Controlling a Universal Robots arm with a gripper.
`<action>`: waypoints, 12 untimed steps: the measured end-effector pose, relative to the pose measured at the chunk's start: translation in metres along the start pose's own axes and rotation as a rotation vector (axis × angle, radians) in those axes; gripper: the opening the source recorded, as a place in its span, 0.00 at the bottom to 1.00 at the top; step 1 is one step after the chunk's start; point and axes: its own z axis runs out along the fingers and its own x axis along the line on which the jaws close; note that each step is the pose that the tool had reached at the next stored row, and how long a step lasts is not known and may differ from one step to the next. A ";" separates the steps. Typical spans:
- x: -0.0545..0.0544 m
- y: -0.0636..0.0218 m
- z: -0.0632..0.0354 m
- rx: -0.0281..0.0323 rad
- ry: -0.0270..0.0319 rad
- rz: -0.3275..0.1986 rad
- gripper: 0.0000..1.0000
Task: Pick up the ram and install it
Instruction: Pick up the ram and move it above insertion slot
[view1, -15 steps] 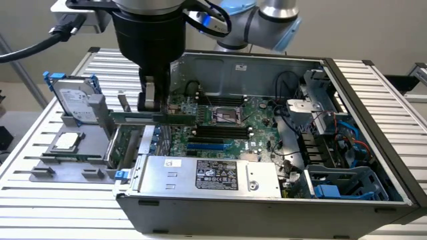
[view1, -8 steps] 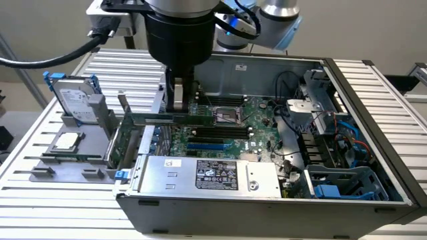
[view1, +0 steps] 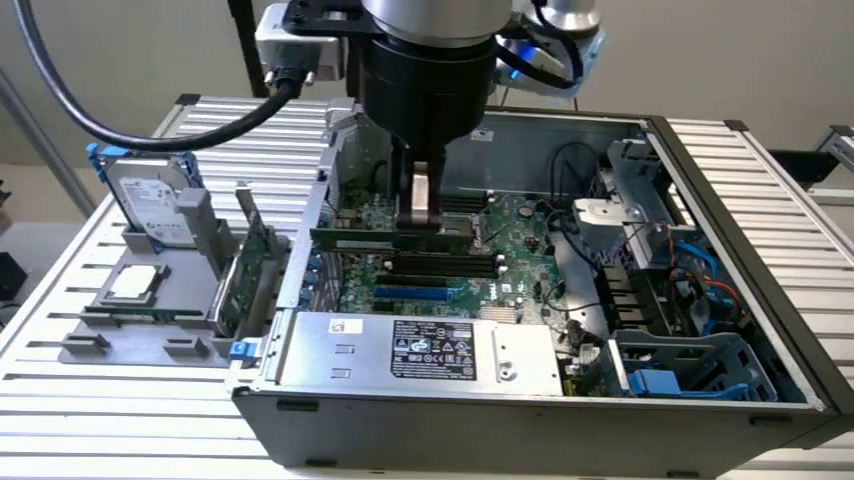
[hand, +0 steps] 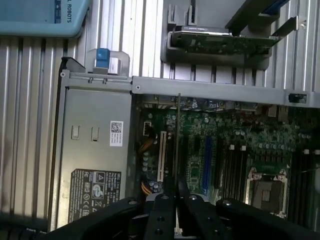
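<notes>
I am holding the ram (view1: 367, 241), a long, thin green stick, level and on edge between the fingers (view1: 422, 200), over the motherboard (view1: 523, 232).

A silver wrist (view1: 441, 15) is joined to a black cylindrical gripper (view1: 422, 228); a thick black cable (view1: 264, 100) and blue-trimmed joint (view1: 537, 55) are attached.

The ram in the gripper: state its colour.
The ram is green, clearest in the exterior view.
</notes>
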 end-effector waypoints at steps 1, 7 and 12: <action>-0.002 -0.0040 0.0004 0.0000 0.0000 0.000 0.00; -0.017 -0.0248 0.0031 -0.0001 0.0011 0.000 0.00; -0.036 -0.0370 0.0087 -0.0001 0.0025 0.000 0.00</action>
